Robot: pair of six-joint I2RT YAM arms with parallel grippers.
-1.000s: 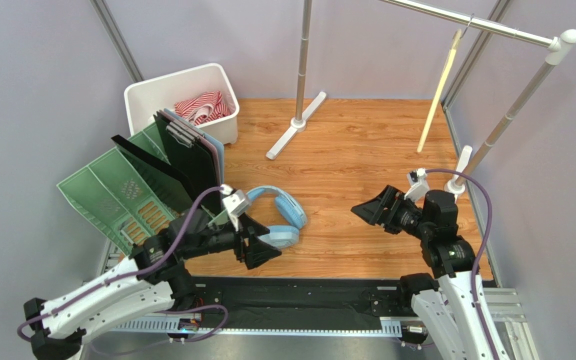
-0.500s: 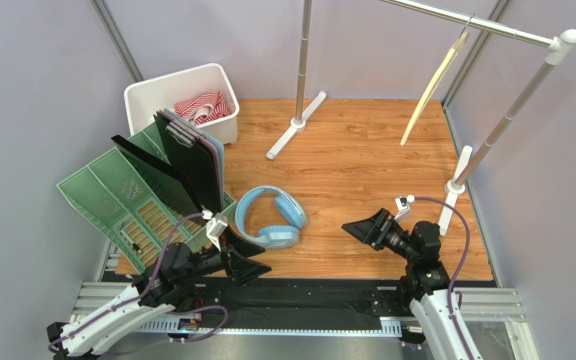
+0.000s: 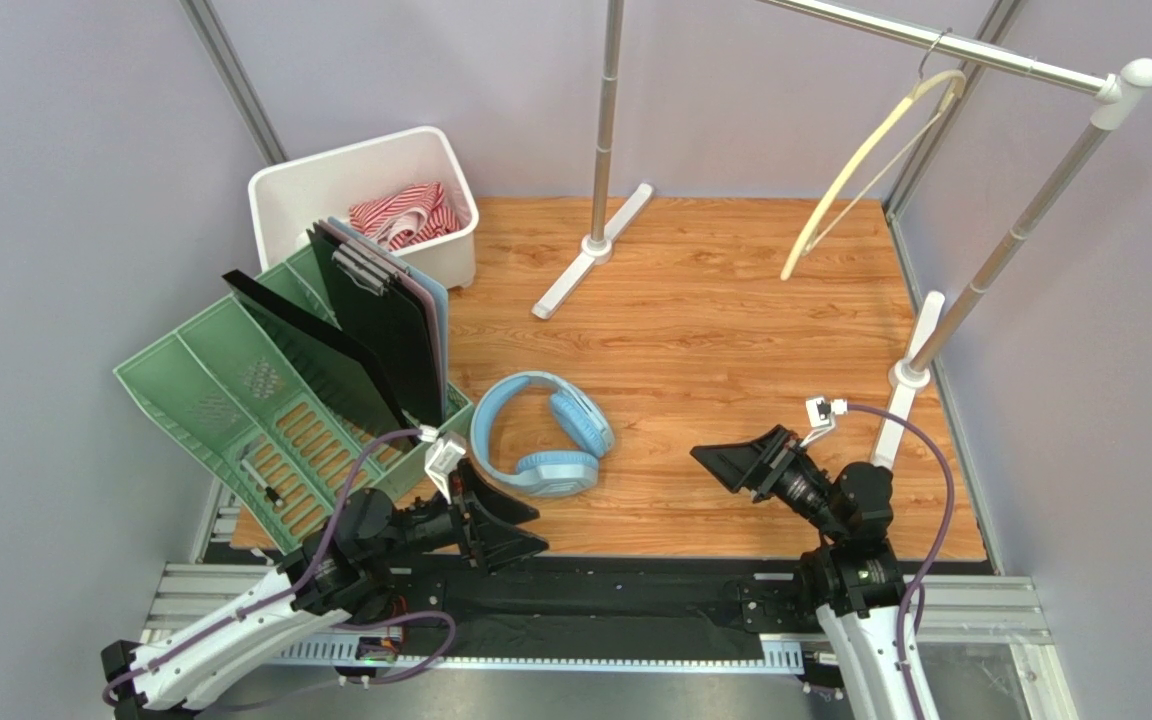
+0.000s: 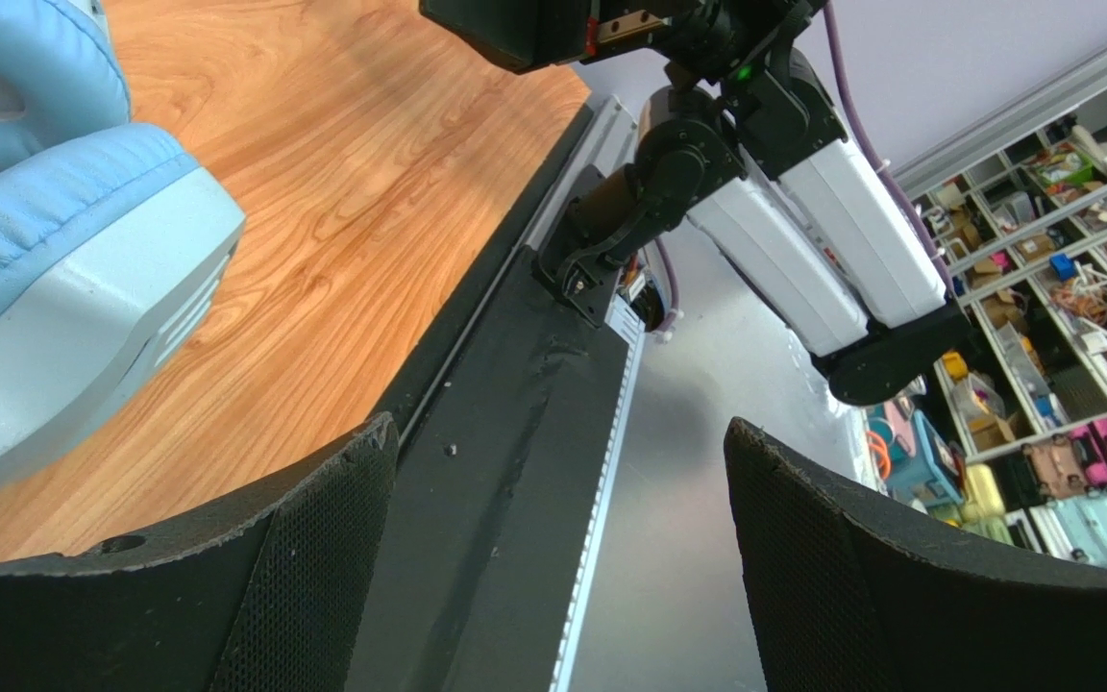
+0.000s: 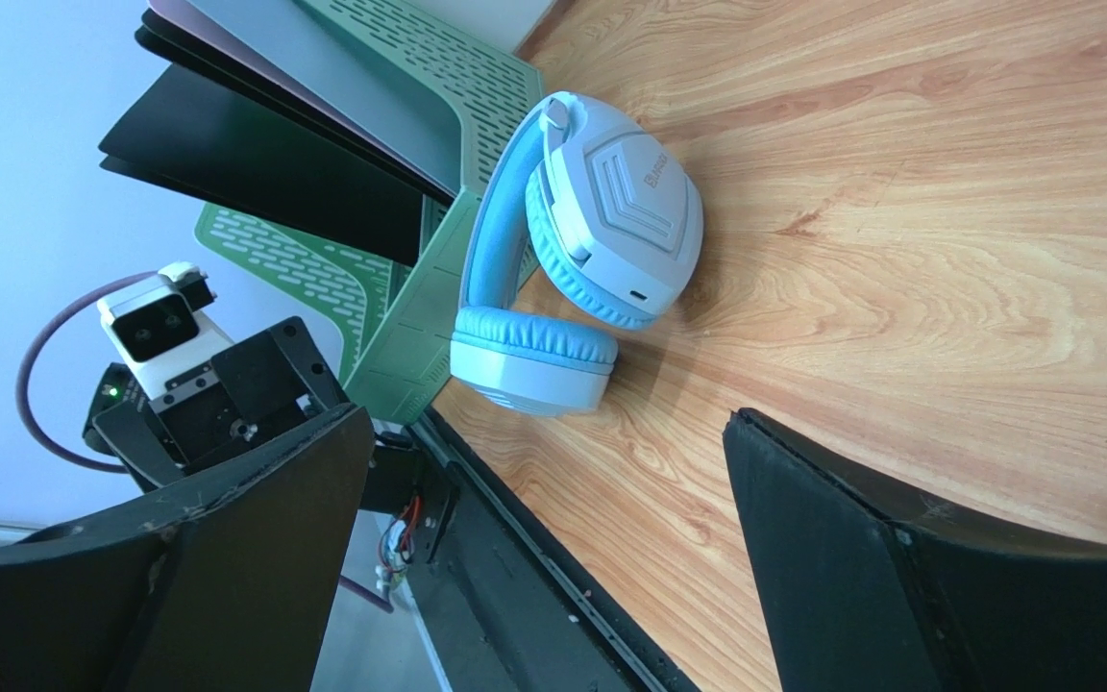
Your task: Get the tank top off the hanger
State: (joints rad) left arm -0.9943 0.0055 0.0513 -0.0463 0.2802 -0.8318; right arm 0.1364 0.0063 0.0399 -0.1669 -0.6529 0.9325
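The red-and-white striped tank top (image 3: 405,213) lies crumpled inside the white bin (image 3: 294,186) at the back left. The cream hanger (image 3: 868,155) hangs bare by its hook from the silver rail (image 3: 928,42) at the back right, swung out at a slant. My left gripper (image 3: 515,528) is open and empty, low over the table's near edge. My right gripper (image 3: 720,459) is open and empty, low at the near right, pointing left. Both are far from the hanger and the tank top.
Blue-and-white headphones (image 3: 545,435) lie on the wooden table between the arms, also in the right wrist view (image 5: 574,260). A green file rack (image 3: 259,383) with dark folders stands at the left. The clothes rack's posts and feet (image 3: 591,248) stand at the back.
Both arms have drawn back and down toward the near edge. The bare hanger has swung and turned on the rail, its curve now showing.
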